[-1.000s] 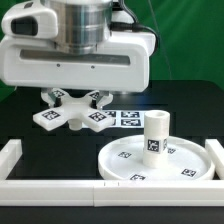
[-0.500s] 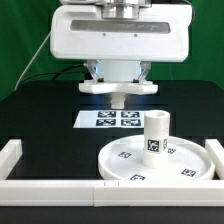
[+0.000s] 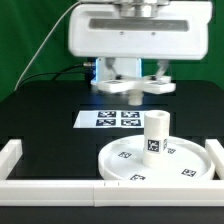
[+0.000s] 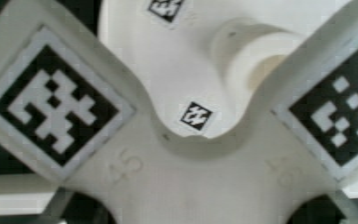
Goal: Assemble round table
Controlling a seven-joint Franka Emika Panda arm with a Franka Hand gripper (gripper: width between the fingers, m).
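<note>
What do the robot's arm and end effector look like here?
The end effector is a wide, boxy white block with rounded corners and short fingers beneath it. Above it sits a grey metallic cylindrical wrist section. A thin pale cable curves away toward the exterior view's left. No markings can be read on the white casing.

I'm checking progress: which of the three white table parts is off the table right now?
The cross base, held up by the tool. The short leg stands upright on the round disc, which lies flat on the table.
</note>
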